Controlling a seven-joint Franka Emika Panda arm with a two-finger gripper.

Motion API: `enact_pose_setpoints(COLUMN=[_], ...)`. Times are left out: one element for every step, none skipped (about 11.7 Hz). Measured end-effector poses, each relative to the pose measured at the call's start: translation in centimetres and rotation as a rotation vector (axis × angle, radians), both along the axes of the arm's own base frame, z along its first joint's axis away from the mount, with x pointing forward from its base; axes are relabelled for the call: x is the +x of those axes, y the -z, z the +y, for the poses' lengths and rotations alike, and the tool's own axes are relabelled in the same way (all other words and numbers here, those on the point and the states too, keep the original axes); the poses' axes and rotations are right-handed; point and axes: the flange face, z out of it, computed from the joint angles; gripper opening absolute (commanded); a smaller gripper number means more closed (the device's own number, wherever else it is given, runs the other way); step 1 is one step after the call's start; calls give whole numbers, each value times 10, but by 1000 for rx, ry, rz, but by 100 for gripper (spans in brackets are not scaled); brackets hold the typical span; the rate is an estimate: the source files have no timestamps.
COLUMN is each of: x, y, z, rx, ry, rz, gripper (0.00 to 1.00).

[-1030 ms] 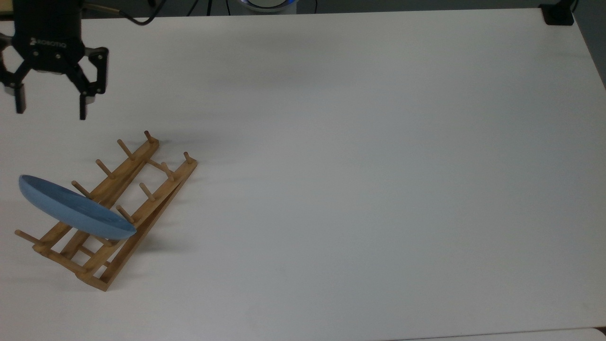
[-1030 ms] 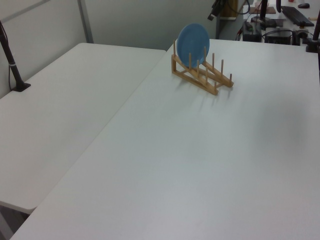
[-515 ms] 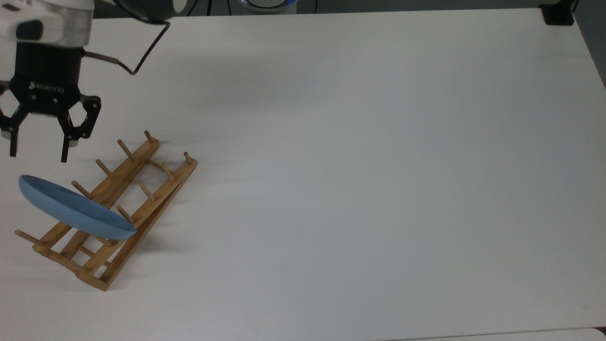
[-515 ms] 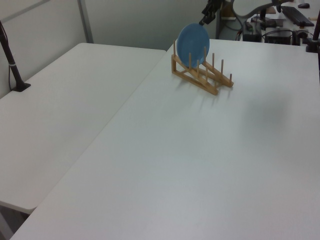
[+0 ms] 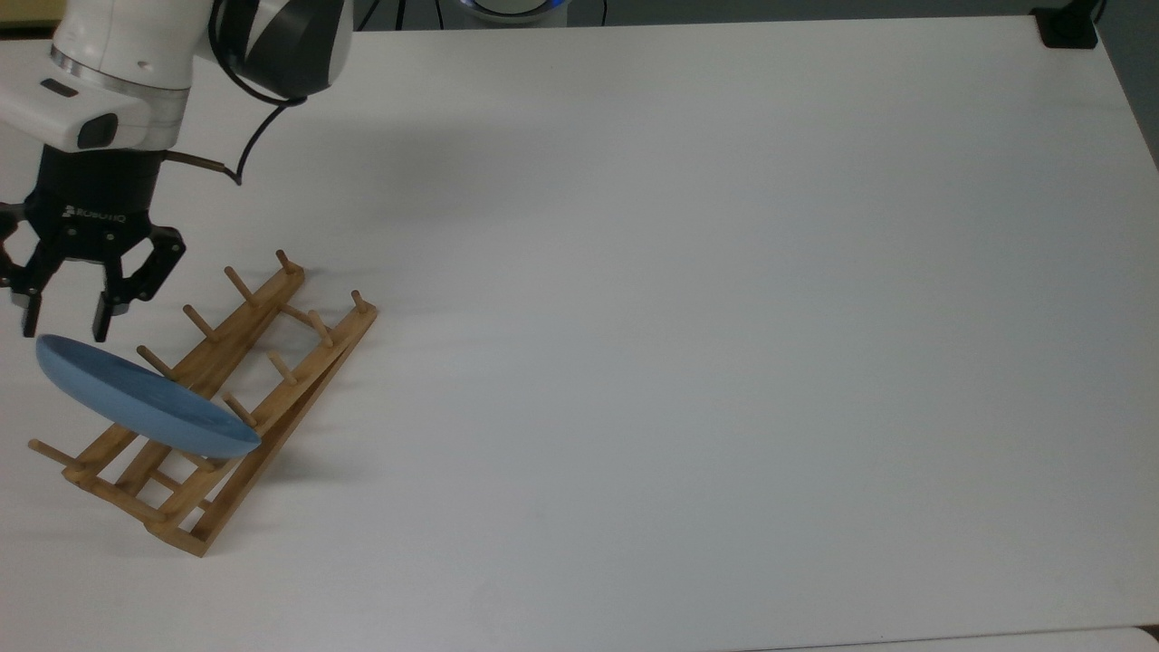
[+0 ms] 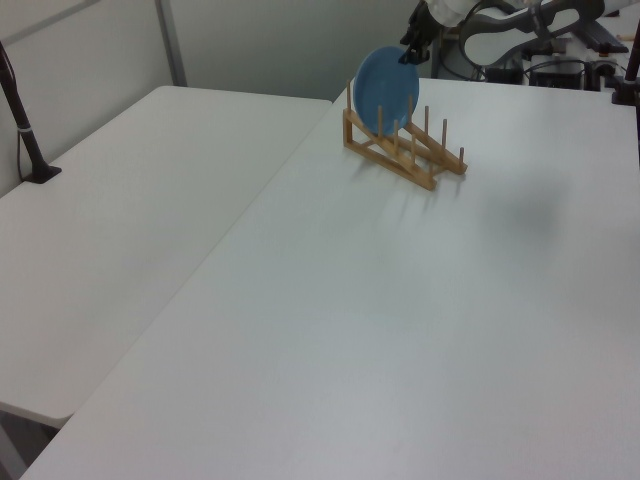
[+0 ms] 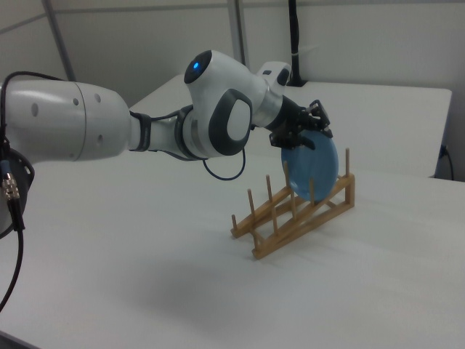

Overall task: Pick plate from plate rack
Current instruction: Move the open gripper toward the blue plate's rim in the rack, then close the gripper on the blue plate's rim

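Hovering end effector point(image 5: 65, 326) spread, over plate point(image 5: 145, 398) rim

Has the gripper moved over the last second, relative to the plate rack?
Yes. In the top view the open gripper has come down the frame toward the plate, closing on its upper rim, while the plate rack stayed put.

The Franka arm point(image 7: 109, 134) reaches in from the right view's left, its thick white links running nearly level before the wrist point(image 7: 272, 98) bends down to the black gripper point(image 5: 63, 319). In the top view the gripper hangs at the frame's left edge, pointing toward the bottom of the picture, its two black fingers point(image 5: 101, 317) spread apart with a clear gap between them. A black cable point(image 5: 249, 149) loops from the wrist housing.
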Motion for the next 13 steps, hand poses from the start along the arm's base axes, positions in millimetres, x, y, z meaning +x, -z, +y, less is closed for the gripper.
enact_pose_setpoints(x=[1,3,5,5,6,8,11,13,14,15,16,16,16], y=[0,-1,-5,-7,-5,1,7,11,14,16,18,18,16], z=[-6,-11,-17,-22,-24,-24,-25,-25,-24,-24,-24,-24,-23], rx=[-13,-20,-28,-39,-49,-52,-53,-53,-55,-57,-57,-57,-58], ry=[6,12,20,22,20,18,17,16,13,12,11,10,9], rz=[0,-5,-13,-15,-11,-4,4,8,12,15,17,16,12], gripper=[49,49,45,42,40,38,30,19,11,0,0,0,0])
